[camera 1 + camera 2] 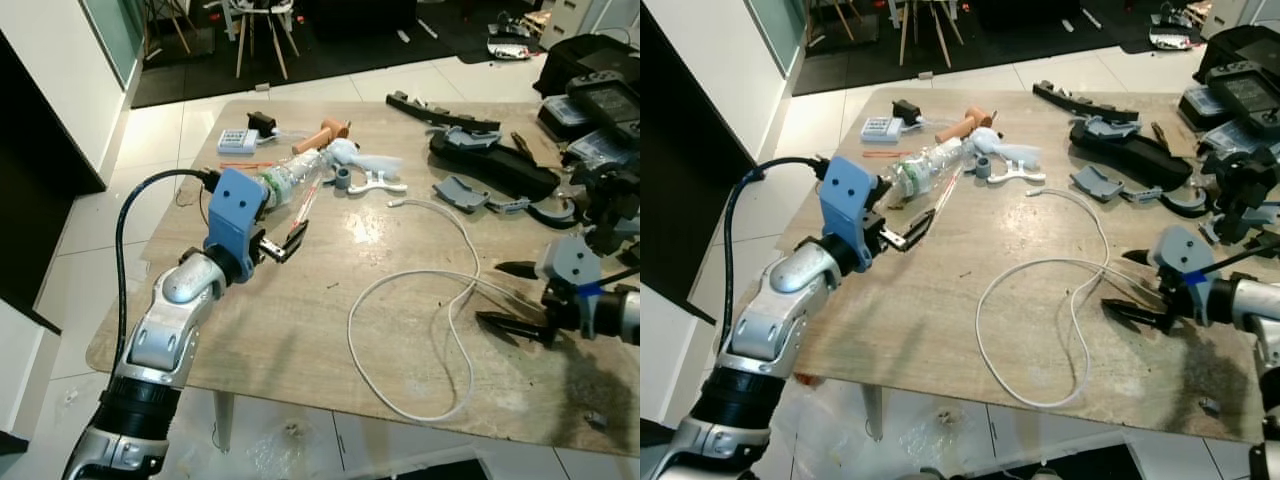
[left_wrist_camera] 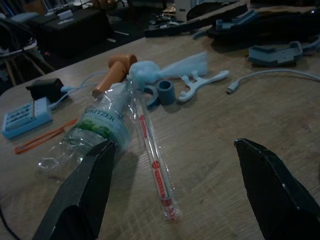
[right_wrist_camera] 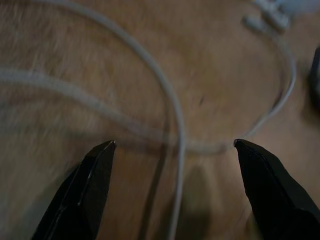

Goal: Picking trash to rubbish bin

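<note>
A crushed clear plastic bottle with a green label lies on the wooden table, left of centre. Against its near side rests a clear wrapped straw with red print. My left gripper is open just short of the straw's near end, well above the table. In the left wrist view the bottle and straw lie between and just ahead of the two fingers. My right gripper is open at the table's right side, with a white cable beneath it.
The white cable loops across the table's middle and front. Beyond the bottle lie an orange handle, a pale blue bag, a white plastic part and a small box. Black and grey parts crowd the back right.
</note>
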